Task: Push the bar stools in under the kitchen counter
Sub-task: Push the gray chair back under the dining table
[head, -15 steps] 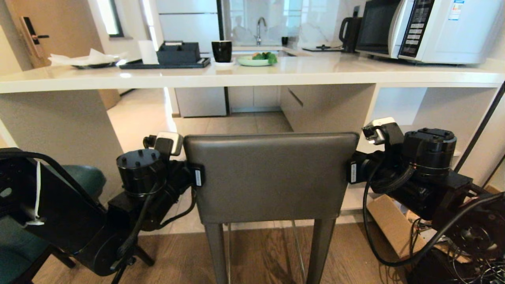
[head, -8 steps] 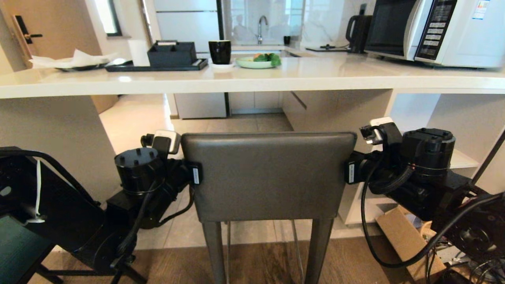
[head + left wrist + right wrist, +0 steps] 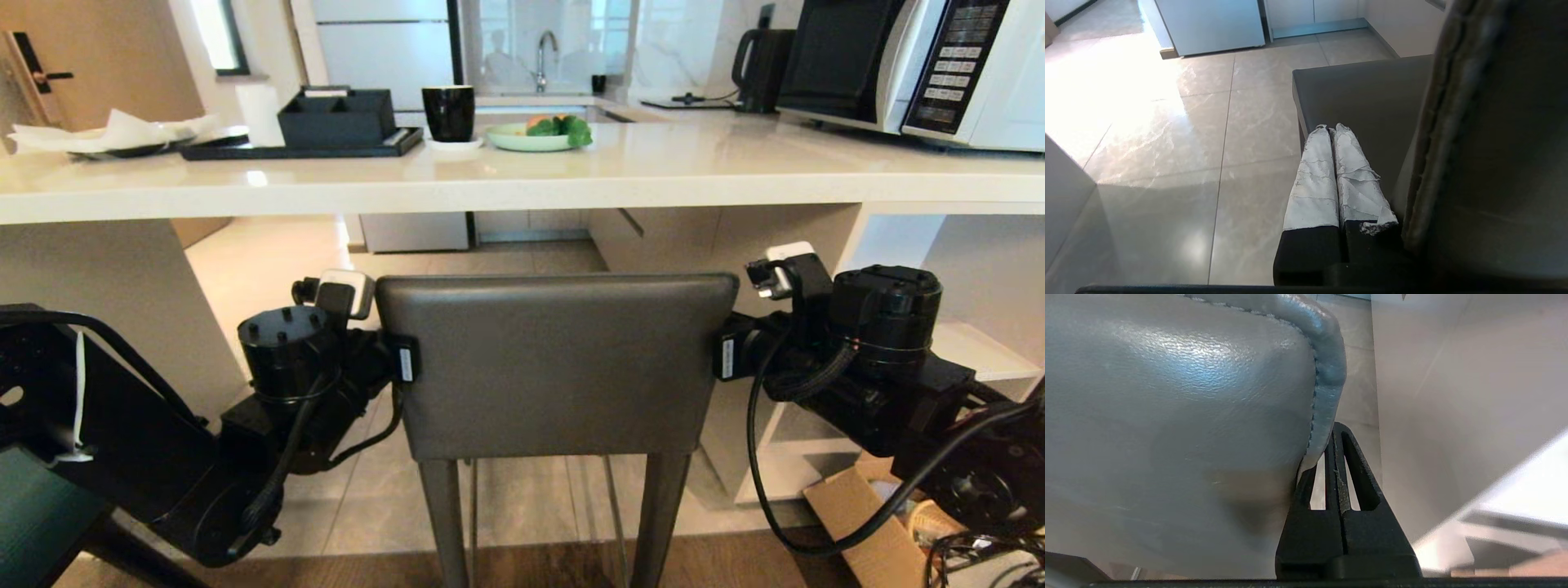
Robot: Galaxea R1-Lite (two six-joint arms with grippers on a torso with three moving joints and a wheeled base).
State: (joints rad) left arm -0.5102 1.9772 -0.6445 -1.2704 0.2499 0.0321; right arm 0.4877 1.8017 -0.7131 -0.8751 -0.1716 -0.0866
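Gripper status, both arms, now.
Left gripper: shut, holding nothing, fingers pressed together beside the grey stool's backrest.
Right gripper: shut, holding nothing, against the backrest's other edge.

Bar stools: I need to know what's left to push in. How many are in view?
2. The grey bar stool stands centred before the kitchen counter; a teal stool shows partly at the head view's lower left.

Daylight bright from window (image 3: 216, 37) at far back, washing out floor tiles (image 3: 1126, 102) in left wrist view. Soft glare on counter top (image 3: 653, 163). Stool backrest (image 3: 1167, 416) close, blurred, sheen patch. Space under counter dimmer. Straight lines bow toward head view edges.
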